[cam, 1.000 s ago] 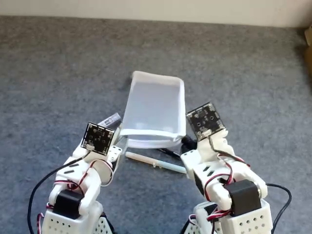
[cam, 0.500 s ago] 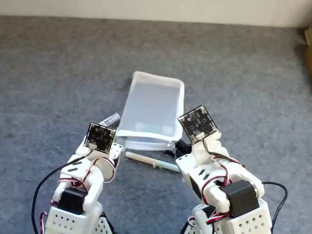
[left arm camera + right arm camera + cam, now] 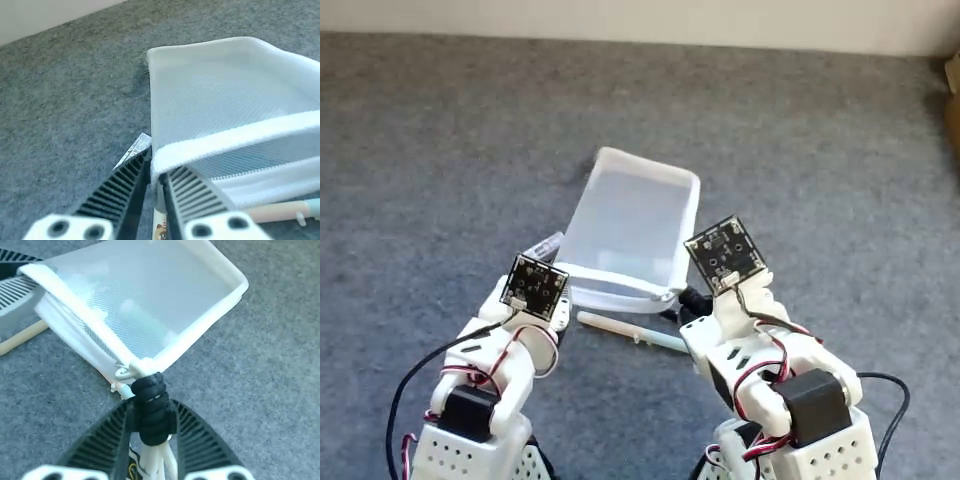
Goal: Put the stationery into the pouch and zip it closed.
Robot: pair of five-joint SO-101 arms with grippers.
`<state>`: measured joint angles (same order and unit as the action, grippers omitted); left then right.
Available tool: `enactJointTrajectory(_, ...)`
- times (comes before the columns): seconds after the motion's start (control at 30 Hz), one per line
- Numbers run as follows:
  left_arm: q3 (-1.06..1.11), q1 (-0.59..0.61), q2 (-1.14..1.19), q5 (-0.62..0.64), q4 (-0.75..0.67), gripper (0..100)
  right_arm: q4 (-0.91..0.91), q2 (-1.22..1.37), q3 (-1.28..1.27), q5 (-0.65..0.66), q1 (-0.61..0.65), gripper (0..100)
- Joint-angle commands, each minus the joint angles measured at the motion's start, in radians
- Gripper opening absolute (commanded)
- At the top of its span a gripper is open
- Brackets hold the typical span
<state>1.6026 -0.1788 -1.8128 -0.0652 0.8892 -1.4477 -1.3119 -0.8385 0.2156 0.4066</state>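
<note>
A white mesh pouch (image 3: 635, 225) lies on a grey carpet (image 3: 440, 130), its open mouth facing two robot arms. The left gripper (image 3: 155, 170) is pinched closed on one corner of the mouth's rim. The right gripper (image 3: 151, 412) is clamped on the black cord pull (image 3: 150, 400) at the other corner. A pale pen (image 3: 638, 333) lies outside, just before the mouth.

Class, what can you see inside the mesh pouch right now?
A faint, long pale green shape shows through the mesh wall of the pouch; the pen lies outside by its mouth. The white zip band hides the strip just inside the opening.
</note>
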Motion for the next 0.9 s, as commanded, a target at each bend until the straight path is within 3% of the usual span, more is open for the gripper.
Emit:
enactJointTrajectory(0.0, -0.174, -0.016, -0.012, -0.046, 0.138, 1, -0.007, -0.016, 0.068, -0.011, 0.002, 10.6)
enactJointTrajectory(0.13, -0.263, -0.016, -0.01, -0.071, 0.224, 1, -0.007, -0.012, 0.062, -0.011, 0.002, 18.7)
enactJointTrajectory(0.53, -0.433, -0.016, 0.022, -0.06, 0.321, 1, -0.008, -0.01, 0.061, -0.011, -0.001, 19.0)
enactJointTrajectory(0.87, -0.769, 0.168, 0.509, -0.025, 0.325, 1, 0.002, -0.008, 0.059, 0.041, -0.108, 18.9)
